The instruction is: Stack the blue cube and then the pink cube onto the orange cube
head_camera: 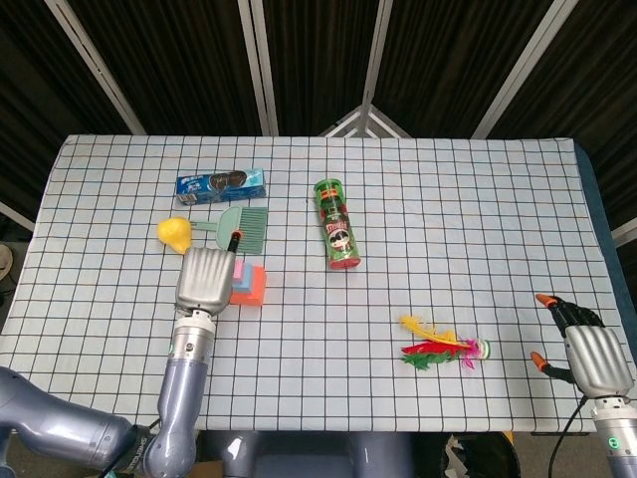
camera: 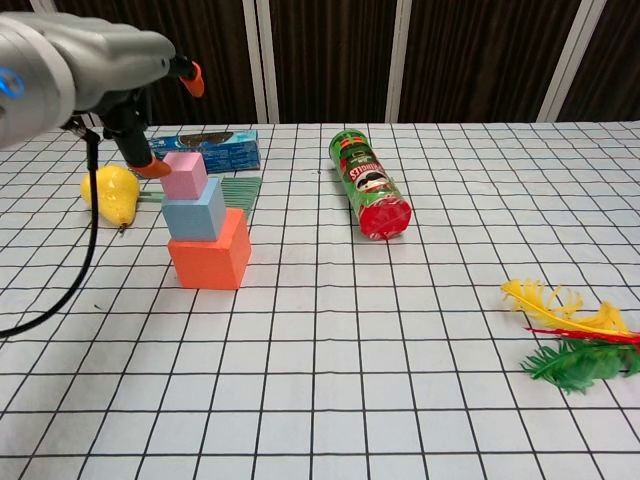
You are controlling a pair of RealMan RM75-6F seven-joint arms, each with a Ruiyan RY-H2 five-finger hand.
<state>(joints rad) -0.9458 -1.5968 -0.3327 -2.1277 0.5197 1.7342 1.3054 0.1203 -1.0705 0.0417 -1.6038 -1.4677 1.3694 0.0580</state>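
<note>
In the chest view the pink cube (camera: 185, 174) stands on the blue cube (camera: 195, 215), which stands on the orange cube (camera: 210, 260), a little askew. My left hand (camera: 95, 60) hovers above and left of the stack, fingers spread and holding nothing. One orange fingertip (camera: 150, 168) hangs just beside the pink cube's left edge; I cannot tell if it touches. In the head view my left hand (head_camera: 204, 279) is just left of the stack, with all three cubes showing. My right hand (head_camera: 592, 354) hovers open at the table's near right corner.
A green chips can (camera: 370, 185) lies right of the stack. Behind the stack are a blue biscuit pack (camera: 215, 150), a green brush (camera: 240, 187) and a yellow pear (camera: 112, 195). A feather shuttlecock (camera: 570, 335) lies at the near right.
</note>
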